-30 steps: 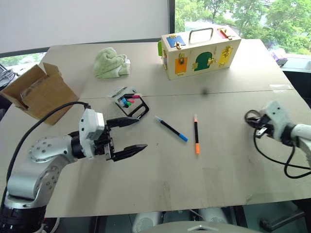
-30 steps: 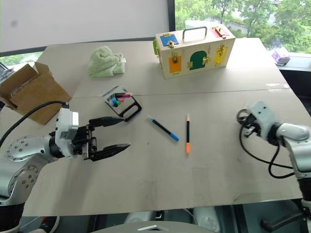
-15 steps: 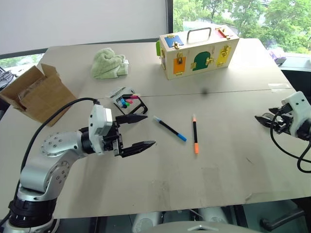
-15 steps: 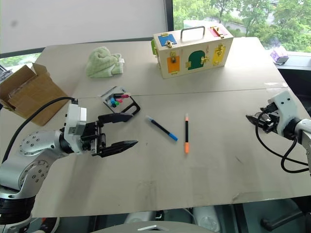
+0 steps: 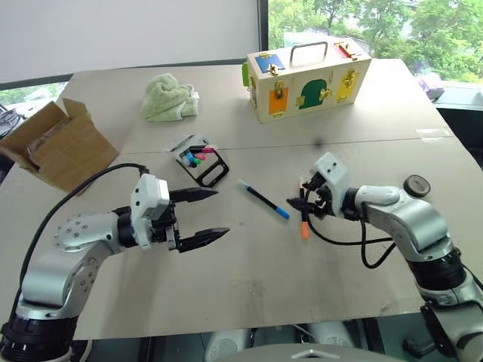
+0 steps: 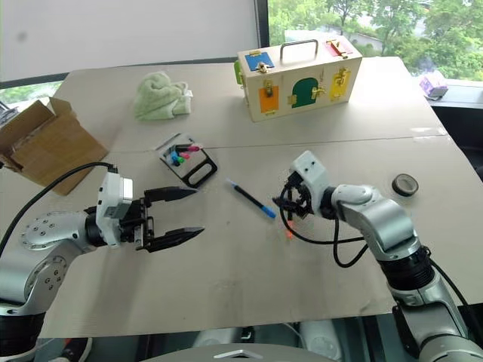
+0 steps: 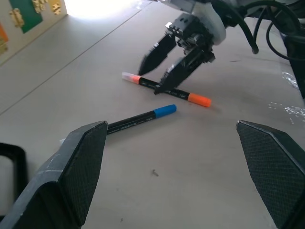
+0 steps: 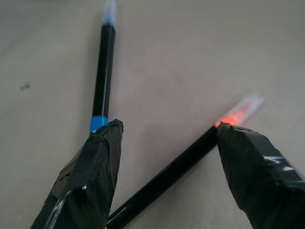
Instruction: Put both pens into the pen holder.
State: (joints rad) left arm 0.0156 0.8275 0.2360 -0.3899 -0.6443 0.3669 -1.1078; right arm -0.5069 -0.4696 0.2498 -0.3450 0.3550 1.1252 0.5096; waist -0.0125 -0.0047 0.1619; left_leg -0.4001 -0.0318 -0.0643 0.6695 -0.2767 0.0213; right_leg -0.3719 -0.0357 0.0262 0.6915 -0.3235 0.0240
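The right gripper (image 7: 172,64) stands over the orange-ended pen (image 7: 167,89), jaws parted and empty, one fingertip either side of the barrel, whose long axis runs across the gap between them. The blue-tipped pen (image 5: 265,200) lies just beside, on the side toward the left gripper (image 5: 198,216), which is spread wide and empty. The pen holder (image 5: 199,161) sits beyond that gripper.

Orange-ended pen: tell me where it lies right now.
The orange-ended pen lies flat on the table, right of centre in the head views, beside the blue-capped pen, with the open right end effector straddling it.
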